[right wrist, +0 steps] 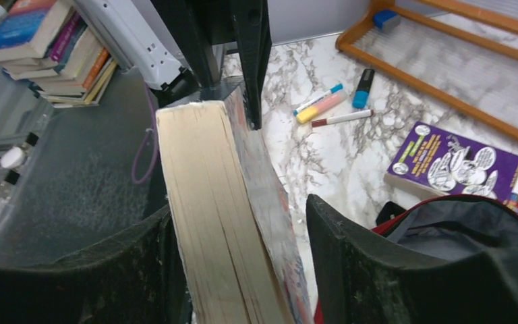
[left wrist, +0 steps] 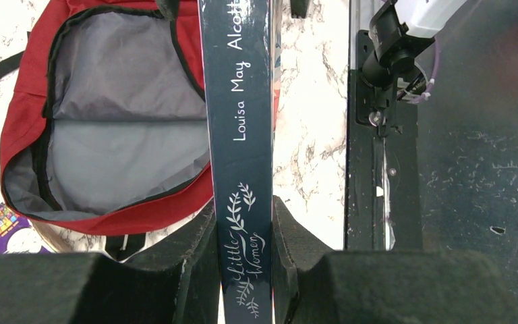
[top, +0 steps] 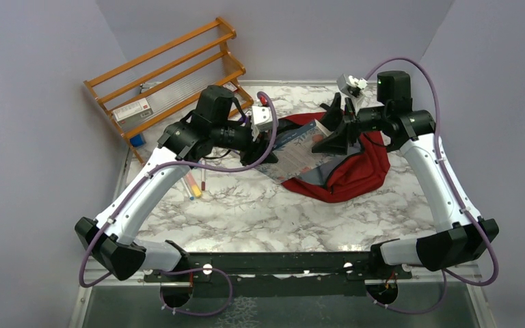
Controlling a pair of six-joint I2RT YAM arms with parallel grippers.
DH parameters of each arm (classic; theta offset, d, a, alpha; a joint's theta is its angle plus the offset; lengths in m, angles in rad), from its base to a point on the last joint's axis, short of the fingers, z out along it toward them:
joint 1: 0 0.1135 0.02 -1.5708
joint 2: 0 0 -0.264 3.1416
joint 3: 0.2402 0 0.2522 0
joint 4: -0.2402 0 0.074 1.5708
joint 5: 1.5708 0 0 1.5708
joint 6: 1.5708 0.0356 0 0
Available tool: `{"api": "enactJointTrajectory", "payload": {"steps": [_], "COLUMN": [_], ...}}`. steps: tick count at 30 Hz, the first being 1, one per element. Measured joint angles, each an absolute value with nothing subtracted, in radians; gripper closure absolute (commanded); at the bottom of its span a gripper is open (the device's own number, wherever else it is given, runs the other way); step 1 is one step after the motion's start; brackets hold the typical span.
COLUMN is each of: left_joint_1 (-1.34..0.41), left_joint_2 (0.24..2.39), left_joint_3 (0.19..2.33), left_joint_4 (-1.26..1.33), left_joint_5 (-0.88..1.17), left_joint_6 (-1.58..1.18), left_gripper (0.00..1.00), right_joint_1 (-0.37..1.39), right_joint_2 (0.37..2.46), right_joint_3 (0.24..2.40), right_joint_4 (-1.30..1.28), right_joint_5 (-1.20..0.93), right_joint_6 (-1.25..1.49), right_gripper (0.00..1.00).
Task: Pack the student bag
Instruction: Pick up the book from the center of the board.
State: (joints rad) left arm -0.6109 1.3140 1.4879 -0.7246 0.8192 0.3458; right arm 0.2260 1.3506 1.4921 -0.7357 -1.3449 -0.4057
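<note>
The student bag, dark red with grey lining, lies unzipped on the marble table, its mouth gaping wide. Over it hangs a navy book, "Little Women", held level above the bag's left side. My left gripper is shut on the book's spine. My right gripper straddles the opposite page edge. Its left finger lies against the pages, while the right finger stands a gap away from the cover. The bag's opening shows just beyond that finger.
A purple book lies flat beside the bag. Several markers lie on the table left of it. A wooden rack stands at the back left. A stack of books sits off the table's edge.
</note>
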Motion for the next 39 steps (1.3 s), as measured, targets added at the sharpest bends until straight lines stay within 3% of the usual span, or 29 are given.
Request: {"api": "enactJointTrajectory", "payload": {"steps": [3,7,10,11,14,18,25,28,39], "left_joint_1": [-0.611,-0.611,-0.611,-0.611,-0.611,-0.611,-0.611,-0.611,-0.611], "left_joint_2": [1.335,1.359,1.360,1.360,1.360,1.348,1.216,1.155,1.061], "left_joint_3": [1.500,1.518,1.524,1.525,1.525,1.524,1.486,1.447,1.264], "left_joint_4": [-0.727,-0.728,-0.728,-0.727,-0.720,-0.670,-0.525,-0.458,-0.074], "left_joint_5": [0.819,0.818,0.818,0.817,0.813,0.803,0.805,0.813,0.894], "left_joint_6": [0.346,0.345,0.336,0.333,0.317,0.289,0.226,0.183,-0.120], "left_gripper": [1.00,1.00,0.88,0.80,0.56,0.32,0.21,0.02,0.01], "right_joint_1": [0.226,0.226,0.226,0.226,0.225,0.224,0.224,0.224,0.224], "right_joint_2": [1.351,1.352,1.352,1.352,1.347,1.301,1.110,1.055,0.978], "right_joint_3": [1.489,1.487,1.487,1.486,1.471,1.403,1.201,1.187,1.134], "right_joint_4": [-0.754,-0.757,-0.757,-0.752,-0.722,-0.593,-0.100,0.063,0.537], "right_joint_5": [-1.352,-1.357,-1.369,-1.371,-1.378,-1.377,-1.380,-1.375,-1.294], "right_joint_6": [-0.420,-0.431,-0.434,-0.431,-0.406,-0.302,0.121,0.248,0.592], "right_gripper": [0.53,0.80,0.96,0.99,0.99,0.99,0.99,0.99,0.99]}}
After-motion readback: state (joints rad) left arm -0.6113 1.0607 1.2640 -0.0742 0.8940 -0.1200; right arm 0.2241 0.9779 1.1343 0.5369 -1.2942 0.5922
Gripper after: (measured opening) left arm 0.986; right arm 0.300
